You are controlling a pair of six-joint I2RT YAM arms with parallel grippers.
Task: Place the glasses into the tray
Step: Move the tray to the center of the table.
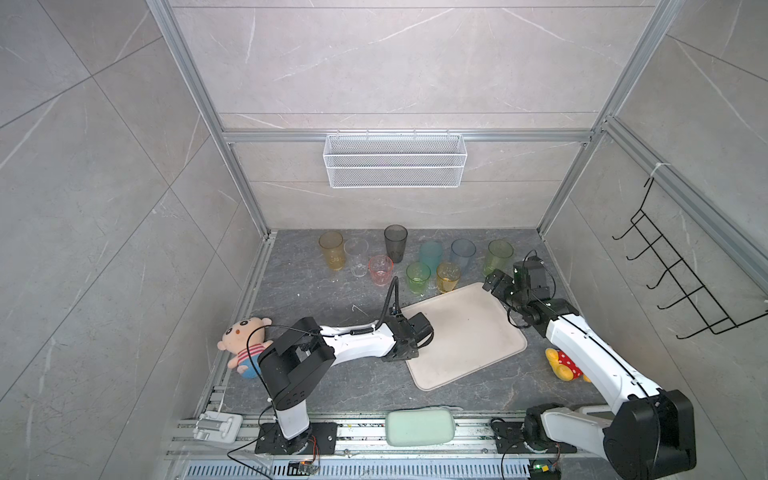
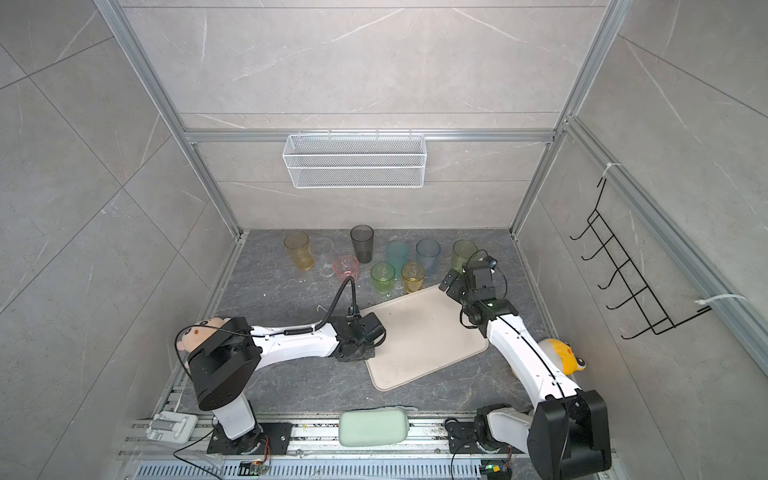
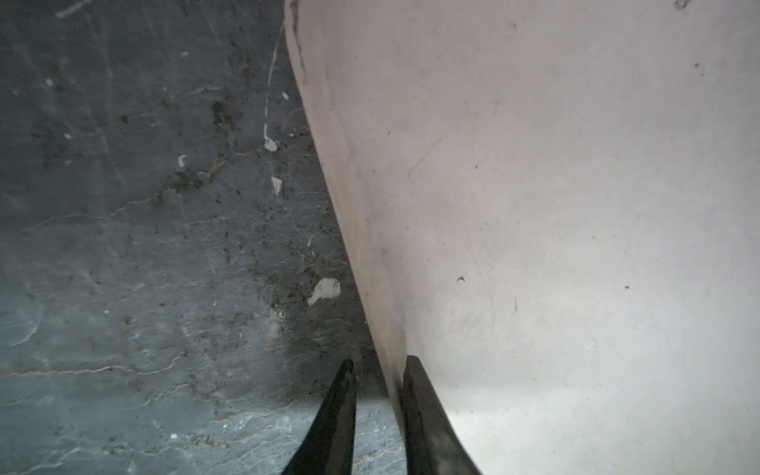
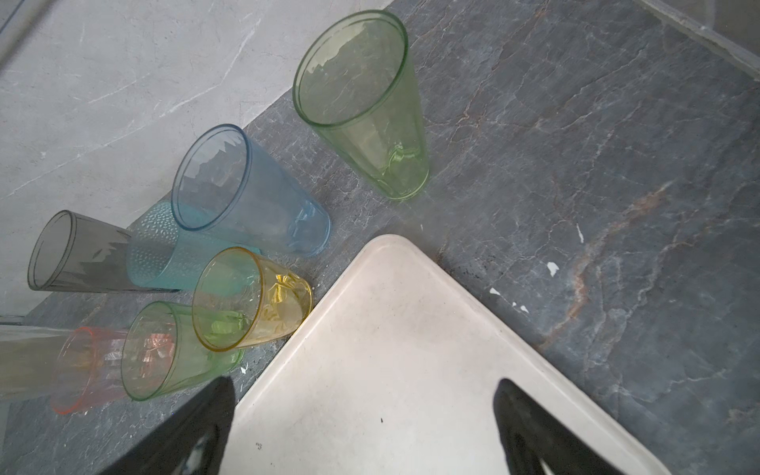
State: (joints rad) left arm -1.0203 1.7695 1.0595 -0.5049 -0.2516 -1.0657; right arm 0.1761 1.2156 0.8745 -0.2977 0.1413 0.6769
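**Opening step; no glass moved yet.** The tray (image 1: 469,332) lies askew and bare at mid-bench (image 1: 332,299). All nine glasses (image 1: 430,255) stand upright on the bench behind it, along the back wall.

The left hand (image 3: 379,361) is low at the tray's near-left rim. Its jaws are narrowed to a slit astride that rim, one finger inside on the tray and the other outside over the bench. A sliver of bench shows between the outer finger and the rim, so nothing appears clamped.

The right hand (image 4: 364,384) hovers over the tray's far corner, jaws fully spread and empty, facing the glasses. The short amber glass (image 4: 255,296) stands just beside the rim, and the tall green glass (image 4: 362,107) stands apart from the cluster.

Judged step: securing or squaring the tray before loading. The next move calls for the right hand to straddle one glass, probably the free-standing green one, close gently on its smooth tapered wall, lift clear of its neighbours and set it upright on the tray.
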